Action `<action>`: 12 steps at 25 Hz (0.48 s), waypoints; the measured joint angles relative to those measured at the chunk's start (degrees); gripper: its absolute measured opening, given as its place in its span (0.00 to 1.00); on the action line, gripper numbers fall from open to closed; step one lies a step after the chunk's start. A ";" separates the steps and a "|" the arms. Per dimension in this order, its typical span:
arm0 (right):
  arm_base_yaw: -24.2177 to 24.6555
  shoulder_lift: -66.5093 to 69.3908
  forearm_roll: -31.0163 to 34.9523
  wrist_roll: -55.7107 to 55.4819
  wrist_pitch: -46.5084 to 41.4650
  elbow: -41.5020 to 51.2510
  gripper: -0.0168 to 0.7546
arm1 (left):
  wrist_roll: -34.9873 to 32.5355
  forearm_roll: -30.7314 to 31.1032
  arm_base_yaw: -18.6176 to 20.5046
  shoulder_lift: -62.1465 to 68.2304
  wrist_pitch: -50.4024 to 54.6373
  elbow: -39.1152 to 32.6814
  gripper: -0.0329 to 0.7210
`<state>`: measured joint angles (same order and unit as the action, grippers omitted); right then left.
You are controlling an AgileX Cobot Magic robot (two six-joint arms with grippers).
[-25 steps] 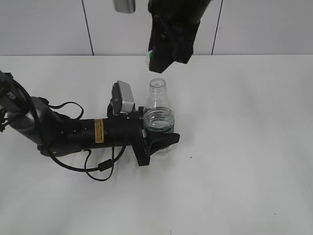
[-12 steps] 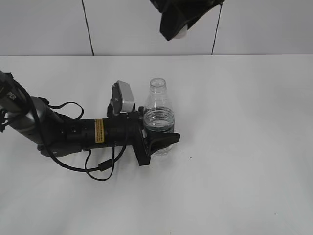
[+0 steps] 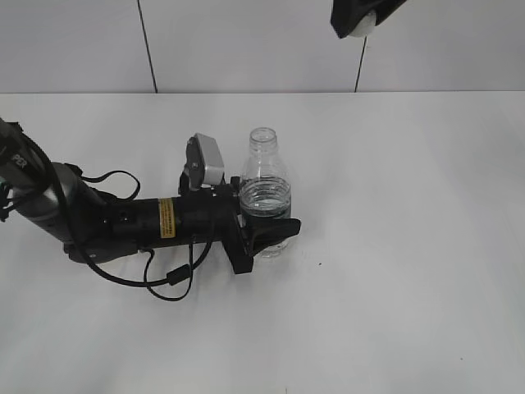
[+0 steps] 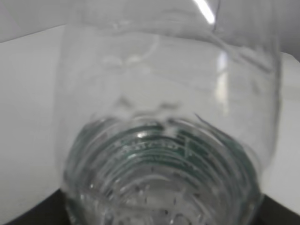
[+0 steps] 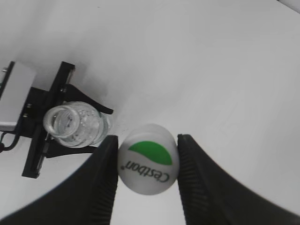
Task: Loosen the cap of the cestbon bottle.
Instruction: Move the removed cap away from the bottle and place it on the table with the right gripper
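High over the surface (image 3: 410,246): I have my right tool (image 5: 146,154) pinching the cap (image 5: 147,165), well clear of the neck.
Down on the surface: my left tool (image 3: 264,231) is clamped around the cestbon bottle (image 3: 265,193), which stands upright with its mouth open.
Task state: I judge the cap is fully off, past mere loosening.
Risk, cap: if my right pinch slackens, the cap drops and rolls off.
Risk, bottle: too hard a left squeeze could push water out; jerking that arm could tip it.
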<state>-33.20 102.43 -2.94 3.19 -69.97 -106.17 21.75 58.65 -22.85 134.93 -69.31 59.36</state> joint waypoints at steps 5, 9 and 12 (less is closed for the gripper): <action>7.05 0.00 2.14 0.24 0.00 0.00 0.40 | 0.02 -0.46 0.00 0.00 0.07 0.00 0.57; 11.89 0.00 2.94 0.64 -0.04 1.25 0.40 | 0.02 -0.57 0.00 0.00 0.09 0.00 0.57; 14.50 0.00 2.94 0.81 -0.04 3.69 0.40 | 0.02 -0.57 0.00 0.04 0.09 0.00 0.57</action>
<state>-18.70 102.43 0.00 4.00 -70.02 -102.49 21.77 58.08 -22.85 134.98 -69.22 59.36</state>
